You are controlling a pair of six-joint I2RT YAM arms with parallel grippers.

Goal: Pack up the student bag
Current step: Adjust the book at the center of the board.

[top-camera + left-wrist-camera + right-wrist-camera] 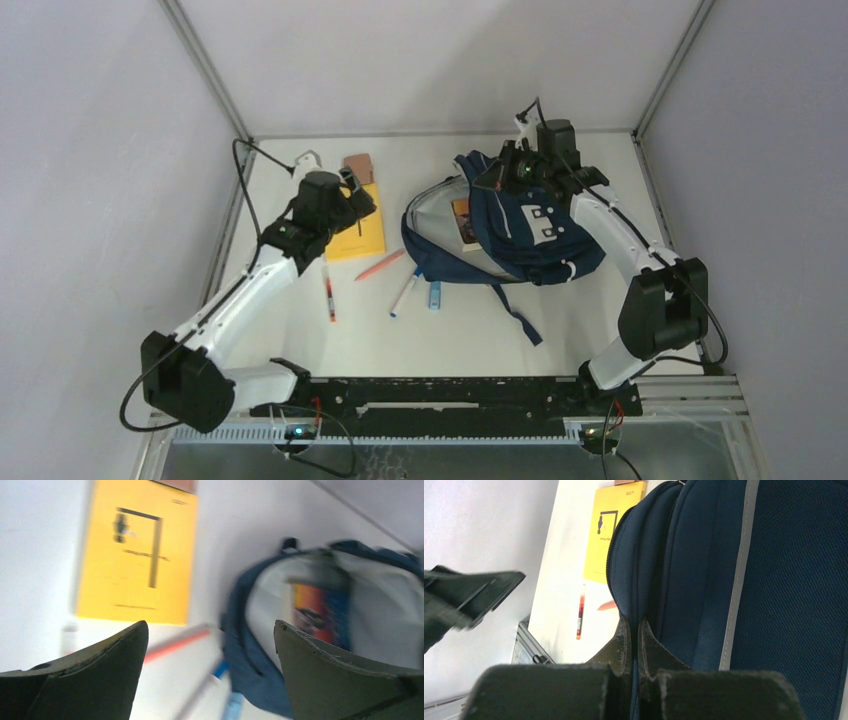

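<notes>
Lying on the far right half of the white table point(450, 340), the student bag point(520, 225) is a large navy backpack of coarse woven fabric, its front panel carrying white square patches point(545, 222) and its seams edged by a pale stripe point(736, 580) that runs the length of the padded side. The main compartment gapes toward the left arm, exposing a smooth light-grey lining, and a book point(320, 612) with an orange and blue cover stands inside the mouth; any print on that cover is blurred. One dark strap point(515, 310) trails toward the near edge. The right gripper point(634, 630) is closed on a fold of the bag's navy fabric at its far upper rim, fingertips pressed together. The left gripper point(210, 625) hangs with jaws spread wide and nothing between them, above a yellow book point(137, 555). That flat, rectangular cover bears a dark figure and thin lines of text too small to read. A brown block point(358, 166) lies just behind it. Near the bag's mouth lie an orange pen point(380, 265), a blue marker point(404, 293) and a short blue stick point(435, 295); a red pen point(328, 290) lies beside the left arm.
</notes>
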